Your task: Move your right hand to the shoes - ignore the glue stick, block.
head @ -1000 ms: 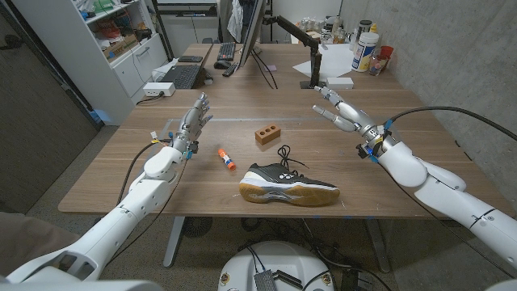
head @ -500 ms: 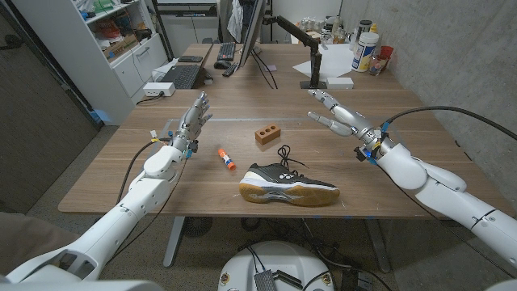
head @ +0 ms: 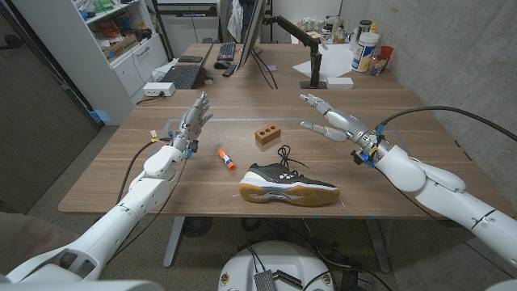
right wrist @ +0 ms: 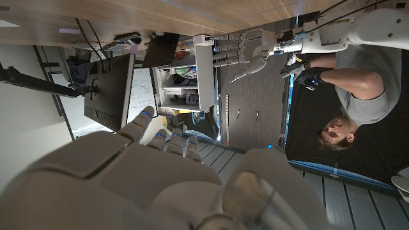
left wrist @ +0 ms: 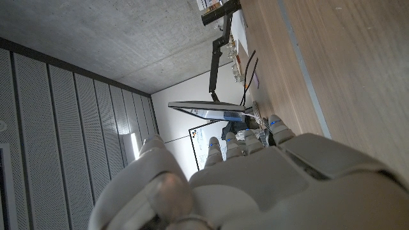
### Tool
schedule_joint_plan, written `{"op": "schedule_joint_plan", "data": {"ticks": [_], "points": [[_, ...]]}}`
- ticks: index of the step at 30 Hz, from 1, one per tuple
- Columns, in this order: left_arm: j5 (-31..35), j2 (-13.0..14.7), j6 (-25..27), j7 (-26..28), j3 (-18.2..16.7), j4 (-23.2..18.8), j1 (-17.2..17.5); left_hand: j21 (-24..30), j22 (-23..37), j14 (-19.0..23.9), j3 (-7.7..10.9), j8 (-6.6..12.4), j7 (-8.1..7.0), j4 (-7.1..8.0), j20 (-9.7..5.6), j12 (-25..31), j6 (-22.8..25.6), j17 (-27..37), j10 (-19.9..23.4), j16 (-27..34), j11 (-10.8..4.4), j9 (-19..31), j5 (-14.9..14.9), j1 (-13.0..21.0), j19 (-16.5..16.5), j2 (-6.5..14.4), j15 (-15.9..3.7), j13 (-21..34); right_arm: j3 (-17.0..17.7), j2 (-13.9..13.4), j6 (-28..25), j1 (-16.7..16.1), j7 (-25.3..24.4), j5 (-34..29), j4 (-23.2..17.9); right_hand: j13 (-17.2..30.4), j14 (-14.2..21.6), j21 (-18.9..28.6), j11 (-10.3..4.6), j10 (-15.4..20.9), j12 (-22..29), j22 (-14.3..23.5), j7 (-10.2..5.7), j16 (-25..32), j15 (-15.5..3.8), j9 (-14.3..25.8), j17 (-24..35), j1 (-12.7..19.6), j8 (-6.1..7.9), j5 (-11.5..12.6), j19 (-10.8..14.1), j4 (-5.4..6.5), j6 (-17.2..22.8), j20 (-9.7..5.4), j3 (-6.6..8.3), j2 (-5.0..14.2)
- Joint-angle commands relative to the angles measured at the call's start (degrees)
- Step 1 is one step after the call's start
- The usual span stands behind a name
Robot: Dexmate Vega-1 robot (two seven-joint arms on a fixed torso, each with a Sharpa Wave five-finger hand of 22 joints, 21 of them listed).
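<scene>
Right hand point(head: 333, 123) open and empty, above the table beyond the black, white-soled sneaker point(head: 287, 183).
Reaching down, it could clip the brown block point(head: 267, 134) nearby.

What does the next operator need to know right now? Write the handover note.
Right hand: open, empty, raised over the table beyond the shoe, not touching it.
Left hand: open, empty, raised at the table's left side.
Black sneaker with white and tan sole: on its side near the front edge of the wooden table.
Orange glue stick and brown brick-like block: untouched; ignore them.
Left: bring the right hand to the sneaker.
</scene>
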Motion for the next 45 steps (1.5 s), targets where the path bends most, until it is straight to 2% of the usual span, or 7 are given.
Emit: {"op": "schedule_joint_plan", "data": {"ticks": [1,10,23,28,30,41,45], "points": [[-0.2,-0.3,-0.6,-0.9,0.1,0.9,-0.4,0.2,0.2,-0.7,-0.09,-0.21,0.12,-0.27,0.25,0.0,0.0,0.3,-0.4,0.2,0.01,0.1,0.0,0.4,-0.3,0.0,-0.02,0.3,-0.3,0.0,0.6,-0.2,1.1,-1.7,-1.2,0.3,-0.3,0.2,-0.01,-0.5,-0.2,0.1,-0.05,0.3,-0.9,0.1,0.2,0.5,-0.21,-0.1,0.0,-0.45,-0.5,0.28,0.02,-0.09],[-0.5,-0.3,-0.5,-0.8,0.1,0.8,0.2,0.2,0.2,-0.7,-0.07,-0.23,0.2,-0.3,0.25,0.0,-0.1,0.3,-0.4,0.2,-0.14,0.1,0.0,0.3,-0.4,0.1,0.02,0.3,-0.4,-0.6,0.5,0.2,1.5,-4.8,-2.4,0.3,-0.7,0.1,-0.05,-0.6,-0.2,0.1,-0.15,0.2,-0.82,0.1,0.2,0.8,-0.12,-0.1,-0.3,-0.6,-0.7,0.46,0.04,-0.07],[0.1,-0.2,-0.8,0.0,0.1,0.1,0.6,0.2,0.2,-0.7,-0.03,-0.21,0.21,-0.36,0.25,0.0,0.0,0.3,-0.4,0.2,-0.16,0.1,0.0,0.3,-0.4,0.1,-0.01,0.3,-0.7,-0.9,3.2,0.6,1.2,-7.1,-2.6,0.3,-0.7,0.1,-0.08,-0.8,-0.2,0.1,-0.14,0.2,-0.82,0.1,0.2,1.0,-0.08,-0.2,-0.5,-0.71,-0.9,0.48,0.09,0.04],[0.2,-0.2,-0.6,0.1,0.2,-0.2,0.6,0.2,0.2,-0.7,-0.02,-0.2,0.3,-0.38,0.25,0.1,0.1,0.3,-0.3,0.2,-0.09,0.1,0.0,0.3,-0.4,0.1,-0.01,0.3,-0.3,-1.1,4.0,0.2,0.0,-9.8,-3.1,0.3,-0.5,0.1,-0.07,-0.7,-0.1,0.1,-0.19,0.3,-0.89,0.1,0.2,1.2,-0.02,-0.2,-0.4,-0.77,-0.9,0.45,0.12,0.12],[0.3,-0.2,-0.7,0.1,0.2,-0.2,0.6,0.2,0.2,-0.7,-0.01,-0.2,0.36,-0.4,0.25,0.1,0.1,0.3,-0.4,0.2,-0.54,0.1,0.0,0.3,-0.4,0.1,-0.03,0.3,0.0,-1.4,4.1,-0.2,-0.8,-11.8,-3.6,0.3,-0.4,0.1,-0.31,-0.6,0.0,0.1,-0.47,0.4,-0.94,0.1,0.2,1.3,0.14,-0.2,-0.4,-0.83,-0.6,0.44,0.16,0.19],[0.5,-0.2,-0.4,0.7,0.2,-1.0,0.9,0.2,0.2,-0.7,0.02,-0.18,0.43,-0.45,0.25,0.1,0.2,0.3,-0.4,0.2,-0.38,0.1,0.0,0.2,-0.4,0.1,-0.01,0.3,-0.4,-2.1,4.7,-0.3,-1.0,-14.9,-4.3,0.3,-0.3,0.2,-0.62,-0.6,0.0,0.1,-0.74,0.4,-1.13,0.2,0.3,1.6,0.26,-0.3,-0.3,-0.97,-0.5,0.55,0.27,0.41],[0.7,0.1,-0.1,1.0,0.3,-1.7,1.2,0.2,0.2,-0.7,0.04,-0.2,0.49,-0.47,0.24,0.1,0.1,0.3,-0.4,0.2,-0.37,0.1,0.0,0.2,-0.4,0.1,-0.03,0.3,-0.6,-2.9,5.6,-0.3,-0.7,-15.9,-5.0,0.3,-0.5,0.4,-0.49,-1.1,-0.1,0.1,-0.81,0.3,-1.1,0.2,0.3,1.8,0.18,-0.3,0.3,-1.04,-0.8,0.12,0.35,0.6]]}}
